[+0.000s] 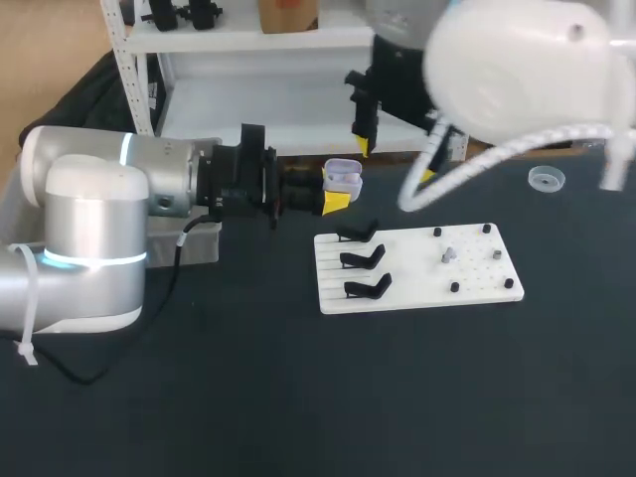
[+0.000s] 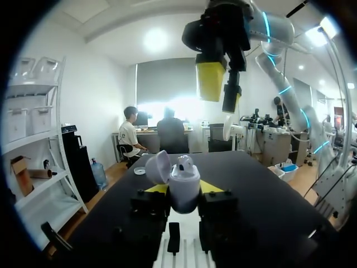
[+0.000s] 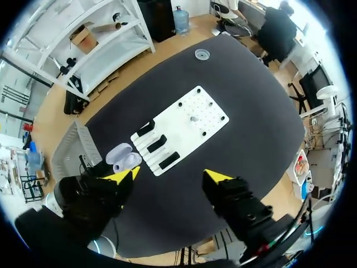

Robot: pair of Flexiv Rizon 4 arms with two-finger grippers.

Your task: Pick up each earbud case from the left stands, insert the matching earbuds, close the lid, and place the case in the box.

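Note:
A pale earbud case (image 1: 344,179) with its lid open is held above the table, behind the white board (image 1: 467,290). My left gripper (image 1: 336,192) is shut on it from both sides. In the left wrist view the case (image 2: 183,188) sits upright between the yellow fingertips (image 2: 158,188), lid (image 2: 158,166) tipped back, with one earbud (image 2: 184,163) showing inside. My right gripper (image 2: 222,92) hangs open high above the case, holding nothing. From the right wrist view its gripper (image 3: 169,176) is spread wide over the case (image 3: 124,157) and the board (image 3: 184,125).
Three black stands (image 1: 362,260) line the board's left part, and black pegs and a small pale piece (image 1: 448,255) sit on its right part. A clear round dish (image 1: 546,179) lies at the back right. A grey basket (image 3: 71,149) stands left of the board.

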